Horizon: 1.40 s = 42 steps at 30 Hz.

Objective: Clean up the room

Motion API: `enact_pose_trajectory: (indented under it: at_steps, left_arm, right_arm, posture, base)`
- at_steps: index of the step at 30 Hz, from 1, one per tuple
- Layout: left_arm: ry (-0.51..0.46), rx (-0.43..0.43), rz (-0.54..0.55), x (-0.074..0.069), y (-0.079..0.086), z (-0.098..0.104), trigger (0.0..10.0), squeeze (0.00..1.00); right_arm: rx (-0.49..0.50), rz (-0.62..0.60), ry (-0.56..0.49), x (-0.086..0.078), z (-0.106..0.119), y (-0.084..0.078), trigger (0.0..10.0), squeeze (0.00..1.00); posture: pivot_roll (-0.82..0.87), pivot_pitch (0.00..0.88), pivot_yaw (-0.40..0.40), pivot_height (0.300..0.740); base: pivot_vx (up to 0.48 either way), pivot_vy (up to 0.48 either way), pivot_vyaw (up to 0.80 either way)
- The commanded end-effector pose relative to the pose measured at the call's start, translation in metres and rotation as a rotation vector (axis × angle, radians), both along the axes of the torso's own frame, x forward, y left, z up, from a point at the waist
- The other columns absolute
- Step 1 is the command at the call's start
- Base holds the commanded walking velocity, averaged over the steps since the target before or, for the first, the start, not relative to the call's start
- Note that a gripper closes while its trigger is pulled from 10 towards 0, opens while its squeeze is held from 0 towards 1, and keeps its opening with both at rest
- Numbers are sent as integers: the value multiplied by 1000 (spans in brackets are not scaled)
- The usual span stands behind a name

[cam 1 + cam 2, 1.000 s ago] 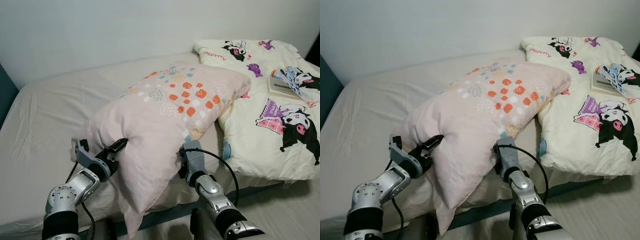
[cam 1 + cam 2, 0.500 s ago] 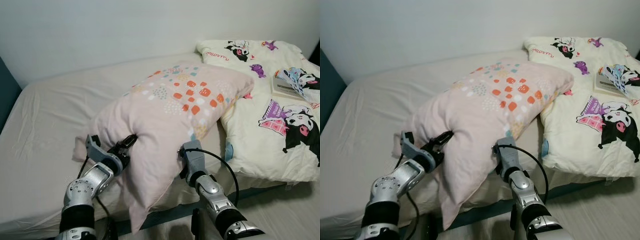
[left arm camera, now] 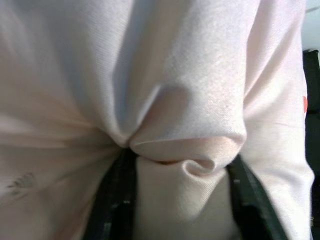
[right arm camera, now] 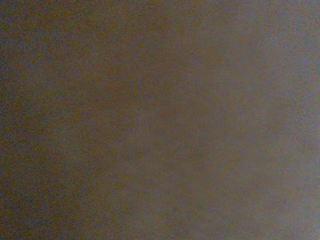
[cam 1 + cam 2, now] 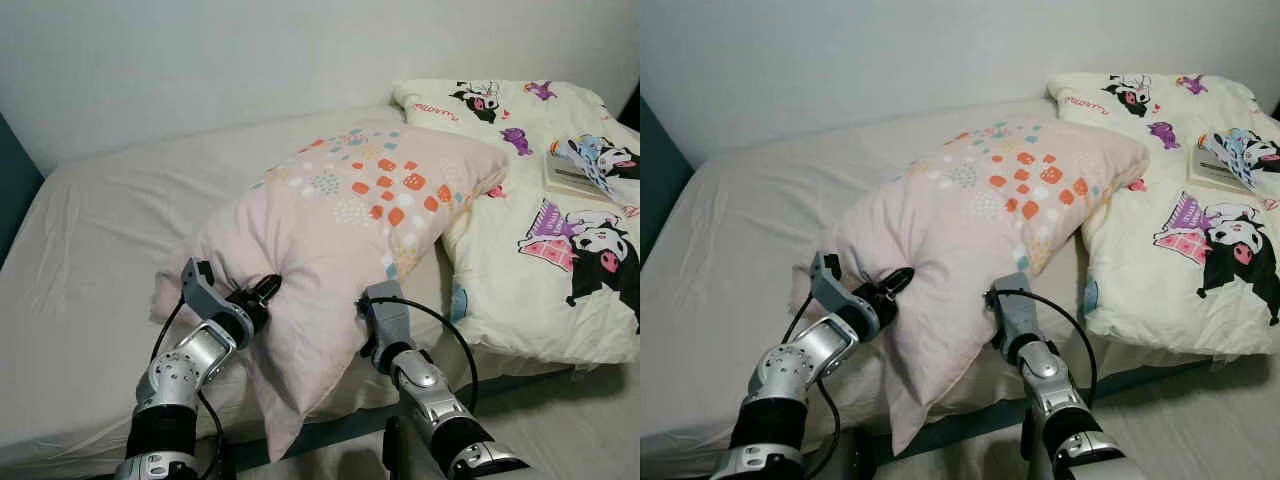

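Observation:
A pink pillow (image 5: 350, 220) with orange and teal spots lies slanted across the bed's front edge, its near corner hanging over the side. My left gripper (image 5: 262, 293) is shut on a fold of the pillow's near left side. In the left wrist view the pink cloth (image 3: 185, 125) bunches between the two black fingers (image 3: 115, 200). My right gripper (image 5: 378, 298) reaches up under the pillow's near right side, and its front end is hidden by the cloth. The right wrist view is dark and shows nothing I can make out.
A cream quilt (image 5: 560, 220) with cartoon prints is heaped on the right of the bed, an open book (image 5: 570, 172) on top. The beige sheet (image 5: 110, 230) stretches left to a dark blue board (image 5: 12, 190). Floor (image 5: 590, 430) shows at the lower right.
My left gripper has moved right and forward, towards the right arm, squeezing the pillow's near end narrower. The right arm has hardly moved.

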State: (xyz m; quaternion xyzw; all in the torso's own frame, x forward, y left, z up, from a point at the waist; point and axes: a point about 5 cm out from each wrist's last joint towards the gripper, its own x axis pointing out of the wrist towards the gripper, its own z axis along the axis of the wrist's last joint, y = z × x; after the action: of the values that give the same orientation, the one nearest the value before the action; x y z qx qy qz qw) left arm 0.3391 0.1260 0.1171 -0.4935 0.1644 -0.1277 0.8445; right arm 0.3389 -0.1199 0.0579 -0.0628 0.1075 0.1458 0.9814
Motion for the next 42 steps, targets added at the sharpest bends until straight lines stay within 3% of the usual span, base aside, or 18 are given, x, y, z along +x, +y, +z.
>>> enact_pose_trajectory:
  at_steps: [1,4,10,12,15,18,20,24,26,27,28,29,31,34,36,37,41,42]
  left_arm:
    - [29,-1,-30,-5,-8,-9,0,0]
    - [25,19,-17,-4,-5,-9,0,0]
    - [26,48,83,1,11,-10,0,0]
    - [36,25,184,5,34,-9,0,0]
    - [39,14,217,6,42,-9,0,0]
    - [33,22,329,7,76,-3,0,0]
    - [22,26,351,7,85,0,0,0]
    - [-16,67,416,-5,123,8,0,0]
    - [-16,67,416,-5,123,8,0,0]
    - [-28,86,446,-14,140,10,0,0]
    - [-33,109,481,-29,160,11,0,0]
    - [-33,109,481,-29,160,11,0,0]
    - [-26,153,511,-51,182,8,0,0]
    - [-16,171,507,-58,184,5,0,0]
    - [-5,180,500,-63,183,1,0,0]
    - [4,181,480,-69,175,-7,0,0]
    - [2,176,439,-71,164,-10,0,0]
    - [2,176,439,-71,164,-10,0,0]
  right_arm:
    - [-8,27,30,-5,-7,6,10000,0]
    - [110,-39,23,-1,-1,3,10000,0]
    - [138,-106,-39,2,6,-9,10000,0]
    - [118,-123,-68,0,7,-16,10000,0]
    - [116,-128,-75,-2,6,-19,10000,0]
    - [121,-146,-77,-5,3,-23,10000,0]
    - [131,-151,-80,-5,4,-24,10000,0]
    - [295,-192,-128,1,17,-27,10000,0]
    - [295,-192,-128,1,17,-27,10000,0]
    - [365,-192,-157,3,24,-27,10000,0]
    - [447,-189,-173,4,30,-26,10000,1000]
    - [447,-189,-173,4,30,-26,10000,1000]
    - [567,-165,-186,6,36,-24,10000,1000]
    - [589,-146,-186,6,38,-23,10000,1000]
    - [606,-120,-188,7,40,-19,10000,1000]
    - [722,-75,-174,8,46,-11,10000,1000]
    - [912,-26,-148,8,53,-6,10000,1000]
    - [912,-26,-148,8,53,-6,10000,1000]
  posture:
    - [17,139,29,542]
    - [17,136,29,542]
    - [18,133,29,542]
    - [14,130,29,542]
    - [14,130,29,542]
    - [11,129,34,542]
    - [11,129,34,542]
    - [12,138,37,542]
    - [12,138,37,542]
    - [15,139,36,542]
    - [25,143,30,542]
    - [25,143,30,542]
    - [36,145,24,542]
    - [41,147,19,542]
    - [45,150,13,542]
    - [49,151,11,542]
    - [48,150,15,542]
    - [48,150,15,542]
  base:
    - [0,0,0]
    - [0,0,0]
    - [0,0,0]
    - [0,0,0]
    - [0,0,0]
    - [0,0,0]
    - [0,0,0]
    - [0,0,0]
    - [0,0,0]
    - [0,0,0]
    - [0,0,0]
    - [0,0,0]
    - [0,0,0]
    - [0,0,0]
    - [0,0,0]
    - [0,0,0]
    - [0,0,0]
    - [0,0,0]
